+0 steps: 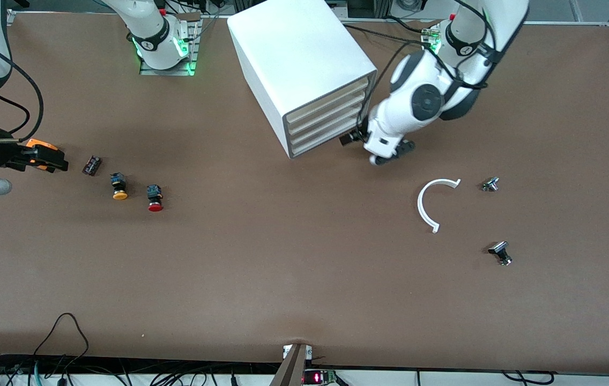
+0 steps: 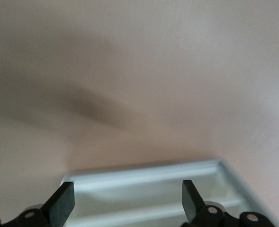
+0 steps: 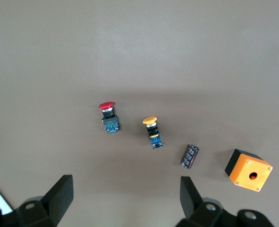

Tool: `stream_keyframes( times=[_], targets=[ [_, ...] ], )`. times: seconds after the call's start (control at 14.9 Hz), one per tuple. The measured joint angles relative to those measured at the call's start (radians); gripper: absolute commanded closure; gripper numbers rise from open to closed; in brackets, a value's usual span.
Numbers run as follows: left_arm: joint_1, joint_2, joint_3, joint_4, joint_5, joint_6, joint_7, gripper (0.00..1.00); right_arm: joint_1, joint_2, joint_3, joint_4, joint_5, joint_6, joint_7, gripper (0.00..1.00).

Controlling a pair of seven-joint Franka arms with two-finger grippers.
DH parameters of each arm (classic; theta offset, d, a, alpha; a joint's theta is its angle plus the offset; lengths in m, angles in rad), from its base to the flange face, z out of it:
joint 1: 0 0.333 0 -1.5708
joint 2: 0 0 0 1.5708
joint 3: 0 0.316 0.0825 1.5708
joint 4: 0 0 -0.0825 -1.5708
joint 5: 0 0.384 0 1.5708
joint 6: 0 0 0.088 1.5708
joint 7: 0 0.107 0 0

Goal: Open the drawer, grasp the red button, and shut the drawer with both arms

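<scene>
The white cabinet (image 1: 294,53) stands at the table's back, all four drawers shut. The drawer (image 1: 327,105) is second from top. My left gripper (image 1: 354,136) is open at the cabinet's front, low at the corner toward the left arm's end. In the left wrist view its fingers (image 2: 63,201) are in front of a white drawer; I cannot tell which drawer. The red button (image 1: 155,199) lies on the table toward the right arm's end and shows in the right wrist view (image 3: 108,116). My right gripper (image 1: 55,161) is open and empty, over the orange box.
An orange-yellow button (image 1: 119,187) and a small dark capacitor (image 1: 91,165) lie beside the red one. The orange box (image 3: 249,169) has a hole. A white curved piece (image 1: 426,206) and two small metal parts (image 1: 490,184) (image 1: 500,253) lie toward the left arm's end.
</scene>
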Motion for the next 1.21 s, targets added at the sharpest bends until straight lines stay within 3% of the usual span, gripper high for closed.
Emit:
stream_keyframes(
  times=[0.27,0.47,0.61,0.94,1.21],
  targets=[
    [0.035,-0.044,0.151,0.027,0.002,0.025,0.285,0.0,-0.009,-0.025,0.017,-0.011,-0.002,0.0,0.001,0.0],
    [0.056,-0.115,0.302,0.134,0.04,-0.181,0.58,0.0,-0.01,-0.025,0.02,-0.015,-0.005,0.001,0.001,0.0],
    [0.063,-0.167,0.38,0.236,0.114,-0.348,0.668,0.0,-0.011,-0.025,0.022,-0.017,-0.018,0.004,0.001,0.0],
    [0.057,-0.28,0.408,0.417,0.32,-0.63,0.687,0.0,-0.011,-0.027,0.029,-0.027,-0.035,0.012,0.023,0.0],
    [0.055,-0.321,0.412,0.439,0.355,-0.7,0.684,0.0,-0.015,-0.063,0.028,-0.104,-0.039,0.096,0.026,0.0]
  ],
)
